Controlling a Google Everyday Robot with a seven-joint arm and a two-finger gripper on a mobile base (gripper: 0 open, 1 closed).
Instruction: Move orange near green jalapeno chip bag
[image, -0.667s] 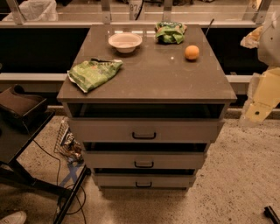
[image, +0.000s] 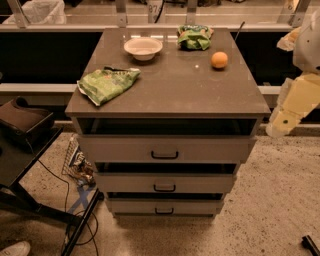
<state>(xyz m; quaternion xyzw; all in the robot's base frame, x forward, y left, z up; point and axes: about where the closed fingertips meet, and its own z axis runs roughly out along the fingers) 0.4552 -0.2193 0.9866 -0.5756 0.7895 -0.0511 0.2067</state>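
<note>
1. The orange (image: 219, 60) sits toward the back right of the cabinet top (image: 170, 95), near the right edge but not at it.
2. The green jalapeno chip bag (image: 107, 84) lies flat on the left side, and one of its corners reaches close to the left edge.
3. A broad stretch of bare top lies between the orange and the chip bag, and the whole front half to the right of the bag is open too.
4. A white bowl (image: 143, 48) stands at the back middle. A smaller green bag (image: 194, 37) lies just beside it to the right, behind and to the left of the orange and apart from it.
5. The top is a smooth grey-brown slab. Below it are three drawers (image: 165, 150) with dark handles.
6. The floor (image: 270, 200) is speckled. A black stand (image: 22, 125) and loose cables are at the left.
7. The arm (image: 295, 102), with pale yellow-white segments, hangs at the right of the view, beside the cabinet and off its top.
8. The gripper (image: 310, 244) shows as the pale end of the arm at the right, higher than the cabinet top and well apart from the orange. It is fully open and holds nothing.
</note>
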